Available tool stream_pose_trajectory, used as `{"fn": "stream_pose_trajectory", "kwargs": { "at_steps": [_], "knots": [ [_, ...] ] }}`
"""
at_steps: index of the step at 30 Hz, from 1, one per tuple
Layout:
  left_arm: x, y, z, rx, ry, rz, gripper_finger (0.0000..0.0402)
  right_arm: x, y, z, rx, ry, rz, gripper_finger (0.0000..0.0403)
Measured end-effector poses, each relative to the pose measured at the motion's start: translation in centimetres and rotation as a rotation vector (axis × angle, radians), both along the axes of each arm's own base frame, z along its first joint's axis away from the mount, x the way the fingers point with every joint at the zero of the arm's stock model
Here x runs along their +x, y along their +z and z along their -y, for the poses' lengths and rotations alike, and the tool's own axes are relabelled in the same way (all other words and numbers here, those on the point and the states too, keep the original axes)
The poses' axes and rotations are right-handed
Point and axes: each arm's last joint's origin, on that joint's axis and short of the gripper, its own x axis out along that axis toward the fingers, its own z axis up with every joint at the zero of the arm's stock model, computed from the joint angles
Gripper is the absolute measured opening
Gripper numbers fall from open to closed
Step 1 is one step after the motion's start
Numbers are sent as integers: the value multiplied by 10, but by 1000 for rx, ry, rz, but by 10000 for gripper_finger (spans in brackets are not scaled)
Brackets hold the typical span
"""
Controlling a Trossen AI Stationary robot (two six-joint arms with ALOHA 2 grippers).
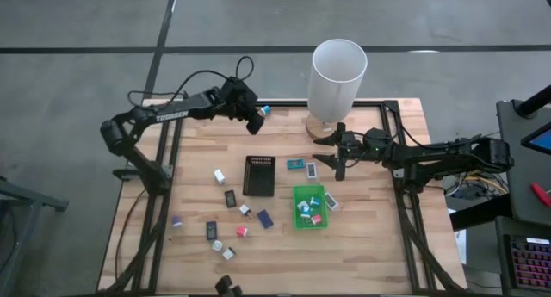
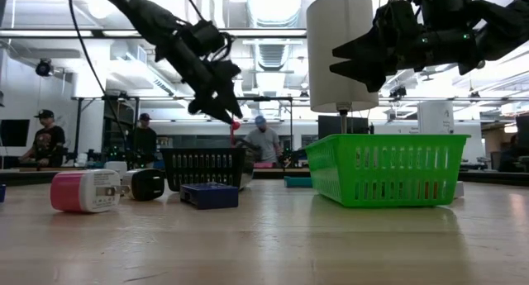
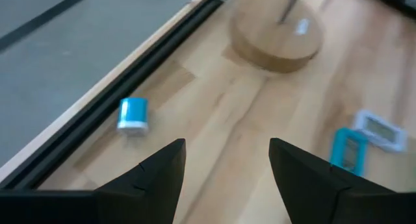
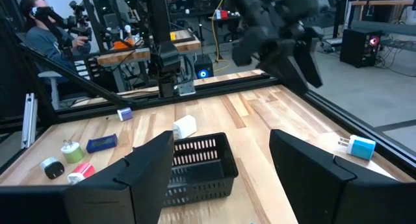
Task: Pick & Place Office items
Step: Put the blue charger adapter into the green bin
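Near the worktop's far edge, left of its middle: left gripper point(image 1: 257, 120) raised above the wood, fingers spread, nothing between them. Just beyond its tip, a small blue-and-white plug block point(image 1: 268, 110) lies by the far rail; same block seen from the left wrist point(image 3: 133, 114).

Right gripper point(image 1: 337, 162) hovers right of centre, beside the round wooden base point(image 1: 320, 125) of the tall white cylinder point(image 1: 337, 77). Fingers apart, empty.

Green tray point(image 1: 310, 207) sits right of centre, toward the near edge, with several small white, teal and pink pieces inside. Black ribbed tray point(image 1: 259, 176) at centre; looks empty from above.

Office items are scattered:
- teal packet point(image 1: 295, 164) and pale packet point(image 1: 311, 169) between the black tray and the right gripper
- white block point(image 1: 219, 176) and black piece point(image 1: 230, 198) left of the black tray
- dark blue block point(image 1: 265, 218), pink-red piece point(image 1: 242, 232), more small pieces toward the near left corner
- pale packet point(image 1: 332, 201) touching the green tray's right side.

People stand in the room behind the table.
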Motion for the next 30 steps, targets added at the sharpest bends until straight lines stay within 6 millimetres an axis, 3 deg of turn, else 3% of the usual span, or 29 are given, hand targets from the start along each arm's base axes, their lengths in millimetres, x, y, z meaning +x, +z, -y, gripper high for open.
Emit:
{"fn": "stream_pose_trajectory", "kwargs": {
  "at_steps": [4, 9, 19, 25, 30],
  "knots": [
    [6, -6, -12, 7, 66, -39, 252, 0, 0, 0, 0, 0, 0, 252],
    [16, -14, -29, -14, 4, -86, 271, 0, 0, 0, 0, 0, 0, 247],
    [35, -41, -57, -116, -66, -261, 273, 0, 0, 0, 0, 0, 0, 254],
    [37, -44, -74, -142, -86, -253, 273, 0, 0, 0, 0, 0, 0, 249],
    [36, -45, -77, -146, -101, -248, 273, 0, 0, 0, 0, 0, 0, 247]
  ]
}}
